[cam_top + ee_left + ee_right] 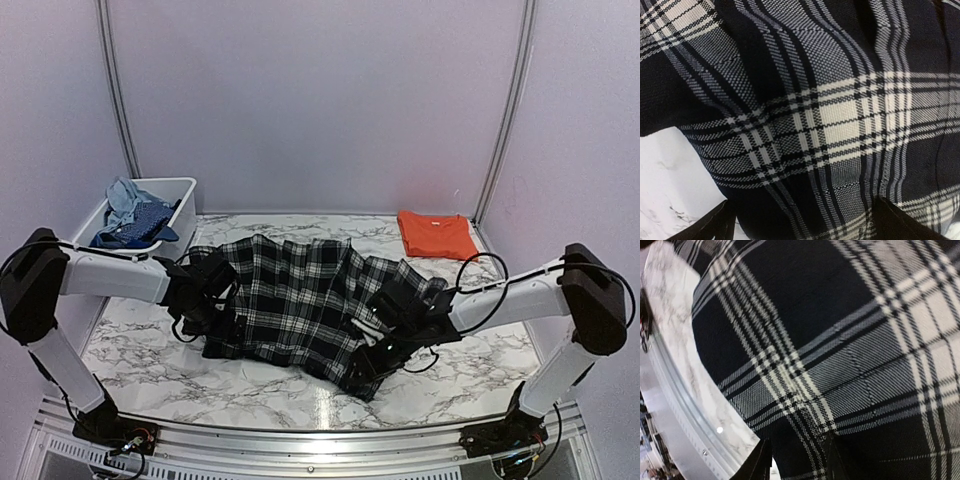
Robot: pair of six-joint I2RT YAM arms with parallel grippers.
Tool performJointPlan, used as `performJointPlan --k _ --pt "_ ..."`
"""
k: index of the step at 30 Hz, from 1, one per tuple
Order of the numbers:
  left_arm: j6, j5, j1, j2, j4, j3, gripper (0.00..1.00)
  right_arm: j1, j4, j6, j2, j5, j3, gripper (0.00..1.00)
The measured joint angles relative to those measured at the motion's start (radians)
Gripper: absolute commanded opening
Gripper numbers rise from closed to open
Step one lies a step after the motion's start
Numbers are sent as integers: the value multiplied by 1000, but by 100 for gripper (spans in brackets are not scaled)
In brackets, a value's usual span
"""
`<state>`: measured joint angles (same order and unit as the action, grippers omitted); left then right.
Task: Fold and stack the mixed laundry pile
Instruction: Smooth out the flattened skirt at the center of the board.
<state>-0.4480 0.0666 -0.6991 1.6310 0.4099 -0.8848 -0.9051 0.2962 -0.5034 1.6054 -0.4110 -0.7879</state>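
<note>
The plaid piece (300, 300) lay spread across the middle of the marble table (140, 355), its long axis running left to right between the arms. The left gripper (208, 298) stood at its left edge, jaws spread wide over the cloth. The right gripper (385, 335) sat on the near right corner — whether it pinched cloth could not be told. Plaid filled both wrist views, with the fingertips showing at the bottom edge. The orange T-shirt (435, 233) lay far right — the blue denim piece (125, 205) in the bin (188, 188).
</note>
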Motion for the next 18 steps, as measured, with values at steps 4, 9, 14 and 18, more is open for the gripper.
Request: performJointPlan --k 4,9,14,18 --pt "53 51 0 63 61 -80 99 -180 -21 -48 54 -68 -57 39" --pt "120 74 1 52 76 -150 99 -199 63 -31 47 -128 -174 38" --pt "195 14 2 -31 63 -206 99 29 140 71 -54 -26 -348 38" --pt "217 -111 0 -94 -5 -211 99 211 156 139 -69 44 -472 35"
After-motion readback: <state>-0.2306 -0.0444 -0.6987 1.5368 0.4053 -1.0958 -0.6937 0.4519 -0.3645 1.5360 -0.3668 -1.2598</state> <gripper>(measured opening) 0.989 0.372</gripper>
